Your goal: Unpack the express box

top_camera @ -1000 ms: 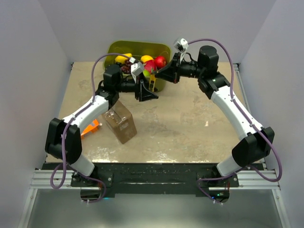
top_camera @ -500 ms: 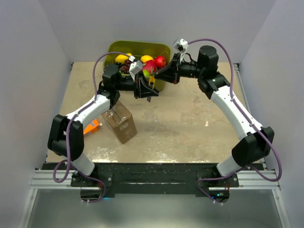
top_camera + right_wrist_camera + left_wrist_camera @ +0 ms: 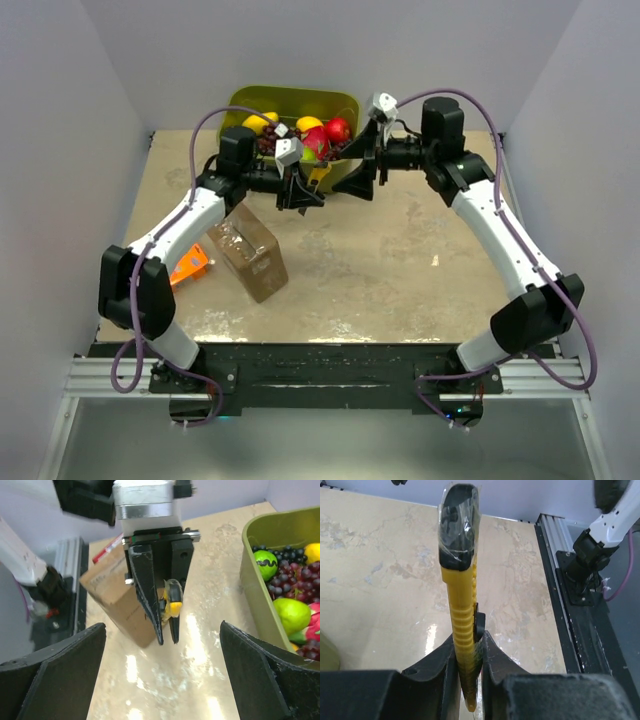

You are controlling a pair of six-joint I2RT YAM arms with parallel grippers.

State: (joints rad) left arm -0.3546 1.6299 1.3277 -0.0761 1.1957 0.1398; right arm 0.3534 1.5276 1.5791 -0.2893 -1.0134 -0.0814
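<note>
Left hand [image 3: 468, 652] clamps a yellow box cutter [image 3: 462, 605].

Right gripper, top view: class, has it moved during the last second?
Yes. The right gripper has moved slightly and still overlaps the front corner of the green fruit bin.

We saw bright, even light from above, soft shadows, and white glare on the table [image 3: 427, 632]; close foregrounds in both wrist views were slightly blurred.
</note>
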